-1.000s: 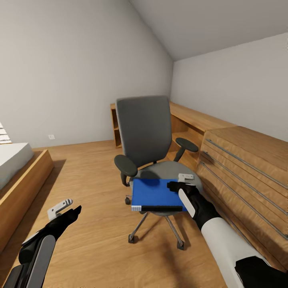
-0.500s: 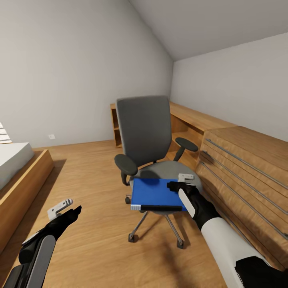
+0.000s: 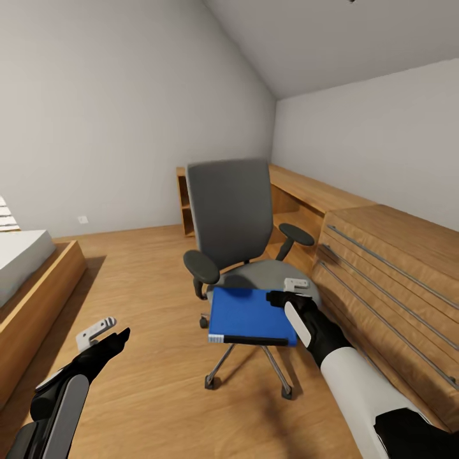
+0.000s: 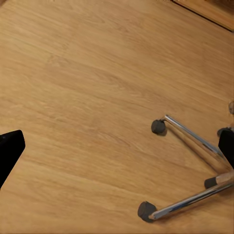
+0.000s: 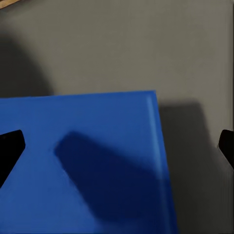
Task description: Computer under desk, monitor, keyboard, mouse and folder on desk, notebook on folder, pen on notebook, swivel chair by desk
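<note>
The folder is lying on the swivel chair seat, not yet tabled; the right gripper is hovering over it, fingers spread wide; the left gripper is hanging released over the floor.

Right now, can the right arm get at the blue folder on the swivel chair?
Probably yes. The right gripper is at the folder, which lies on the swivel chair seat; its open fingers straddle the folder's corner and nothing stands between. The chair's armrest is beside the arm but does not block it.
</note>
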Available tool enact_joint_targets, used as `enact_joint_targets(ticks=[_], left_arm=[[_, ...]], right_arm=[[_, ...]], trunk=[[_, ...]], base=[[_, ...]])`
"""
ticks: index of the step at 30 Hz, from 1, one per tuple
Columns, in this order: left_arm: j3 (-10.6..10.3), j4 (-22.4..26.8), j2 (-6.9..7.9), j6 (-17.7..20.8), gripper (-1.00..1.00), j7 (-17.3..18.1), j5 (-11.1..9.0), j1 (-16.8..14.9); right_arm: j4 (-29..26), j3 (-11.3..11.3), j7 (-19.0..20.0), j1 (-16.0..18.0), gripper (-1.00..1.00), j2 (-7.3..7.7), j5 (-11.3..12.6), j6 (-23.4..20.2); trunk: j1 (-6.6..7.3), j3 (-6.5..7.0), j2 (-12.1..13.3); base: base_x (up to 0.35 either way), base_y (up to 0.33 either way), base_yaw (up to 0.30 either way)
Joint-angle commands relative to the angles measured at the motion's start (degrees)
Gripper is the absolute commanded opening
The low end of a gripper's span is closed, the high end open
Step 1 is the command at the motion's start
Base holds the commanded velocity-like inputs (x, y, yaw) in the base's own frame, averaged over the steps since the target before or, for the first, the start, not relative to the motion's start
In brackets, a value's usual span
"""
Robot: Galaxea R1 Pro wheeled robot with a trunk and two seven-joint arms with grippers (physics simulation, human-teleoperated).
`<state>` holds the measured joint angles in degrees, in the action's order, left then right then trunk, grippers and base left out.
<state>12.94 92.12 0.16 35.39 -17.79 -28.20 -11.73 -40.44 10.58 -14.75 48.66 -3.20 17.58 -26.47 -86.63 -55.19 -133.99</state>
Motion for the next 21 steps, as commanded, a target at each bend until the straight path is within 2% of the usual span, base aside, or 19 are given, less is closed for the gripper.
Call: enact_joint_targets(ticks=[1,21], left_arm=[[-0.02,0.08,0.02,0.20,1.00,-0.49,-0.58,-0.04],[-0.05,0.08,0.01,0.20,1.00,-0.50,-0.54,-0.05]], right_arm=[[-0.08,0.24,-0.55,0.03,1.00,0.04,0.61,-0.16],[-0.23,0.24,-0.55,0.03,1.00,0.04,0.61,-0.07]], trunk=[[0.24,0.13,0.39],[4.63,3.72,8.41]], base=[[0.000,0.000,0.000],[0.000,0.000,0.000]])
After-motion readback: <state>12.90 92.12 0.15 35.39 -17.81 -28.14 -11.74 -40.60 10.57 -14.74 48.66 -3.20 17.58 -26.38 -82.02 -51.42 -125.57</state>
